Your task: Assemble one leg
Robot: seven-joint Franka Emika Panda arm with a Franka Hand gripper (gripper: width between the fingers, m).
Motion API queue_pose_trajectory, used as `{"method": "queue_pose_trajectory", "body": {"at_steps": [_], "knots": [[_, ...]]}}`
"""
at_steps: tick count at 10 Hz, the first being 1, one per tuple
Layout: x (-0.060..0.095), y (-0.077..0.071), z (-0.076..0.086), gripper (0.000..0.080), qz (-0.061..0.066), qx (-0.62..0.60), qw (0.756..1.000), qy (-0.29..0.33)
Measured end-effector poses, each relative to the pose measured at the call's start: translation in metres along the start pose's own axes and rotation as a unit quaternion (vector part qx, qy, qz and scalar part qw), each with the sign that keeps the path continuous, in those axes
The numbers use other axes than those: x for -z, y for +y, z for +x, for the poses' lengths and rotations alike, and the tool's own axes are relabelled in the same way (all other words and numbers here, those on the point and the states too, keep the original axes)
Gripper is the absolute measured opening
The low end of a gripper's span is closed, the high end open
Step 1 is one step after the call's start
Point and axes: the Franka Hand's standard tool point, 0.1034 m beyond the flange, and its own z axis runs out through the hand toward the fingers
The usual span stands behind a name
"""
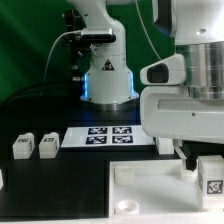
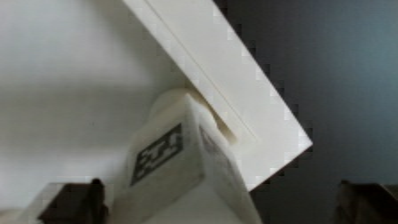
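A leg (image 1: 211, 174), a small white post with a square tag, stands at the corner of the white square tray (image 1: 150, 185) at the exterior view's right. My gripper (image 1: 192, 157) hangs just above it. In the wrist view the leg (image 2: 169, 150) lies between my two dark fingers (image 2: 71, 202), against the tray's edge (image 2: 231, 80). The gripper (image 2: 217, 205) is open, with a wide gap on one side of the leg. Its contact with the leg is not visible.
Two more legs (image 1: 22, 146) (image 1: 47, 145) lie on the black table at the exterior view's left. The marker board (image 1: 110, 135) lies behind the tray. The arm's base (image 1: 108, 75) stands at the back.
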Motion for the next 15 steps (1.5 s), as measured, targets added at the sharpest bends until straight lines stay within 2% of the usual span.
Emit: {"method": "queue_pose_trajectory", "body": {"at_steps": [1,3,4,6,7,8,9,10,11,12,13,14,15], "knots": [[-0.0011,0.0011,0.0001,0.0649,-0.009,0.090,0.996,0.004],[-0.0021,0.0025,0.0012,0.0649,-0.019,0.213,0.977,0.006],[-0.0022,0.0031,0.0015,0.0649,-0.018,0.228,0.974,0.005],[-0.0023,0.0034,0.0017,0.0397,-0.019,0.205,0.978,0.005],[-0.0022,0.0047,0.0026,0.0397,-0.019,0.174,0.985,0.006],[-0.0026,0.0059,0.0030,0.0293,-0.019,0.119,0.993,0.007],[-0.0028,0.0067,0.0033,0.0293,-0.020,0.054,0.998,0.007],[-0.0030,0.0077,0.0041,0.0293,-0.026,-0.047,0.999,0.003],[-0.0036,0.0081,0.0050,0.0293,-0.037,-0.137,0.990,-0.006],[-0.0034,0.0082,0.0063,0.0293,-0.047,-0.244,0.968,-0.021],[-0.0031,0.0090,0.0072,0.0293,-0.051,-0.334,0.940,-0.040],[-0.0030,0.0100,0.0074,0.0294,-0.046,-0.405,0.912,-0.054],[-0.0037,0.0091,0.0063,0.0294,-0.044,-0.487,0.871,-0.054]]}}
